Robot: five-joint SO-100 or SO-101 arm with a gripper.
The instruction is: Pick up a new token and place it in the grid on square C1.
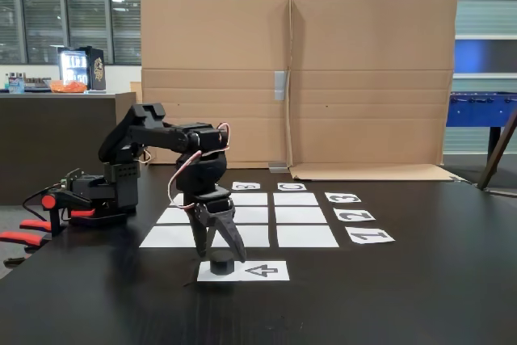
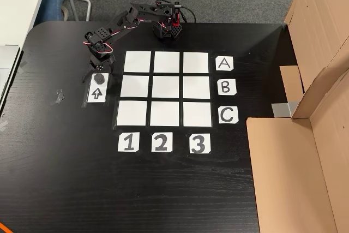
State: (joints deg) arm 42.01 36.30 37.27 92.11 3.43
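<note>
The black token (image 1: 222, 265) sits on the left end of a white arrow sheet (image 1: 262, 271), in front of the grid (image 1: 295, 216). My gripper (image 1: 218, 254) points straight down over the token and is open, one finger on each side of it and the tips about level with its top. From above, the token (image 2: 98, 78) lies on the arrow sheet (image 2: 96, 93) left of the grid (image 2: 166, 88), with the gripper (image 2: 98, 70) right above it. Square C1 (image 1: 307, 236) (image 2: 132, 113) is bare white paper. All nine squares are bare.
Label papers 1 2 3 (image 2: 160, 143) and A B C (image 2: 226, 87) edge the grid. The arm's base (image 2: 166, 28) stands behind row A. A tall cardboard wall (image 1: 323, 78) closes the table's far side. Red clamps (image 1: 48, 204) hold the base at the table's edge.
</note>
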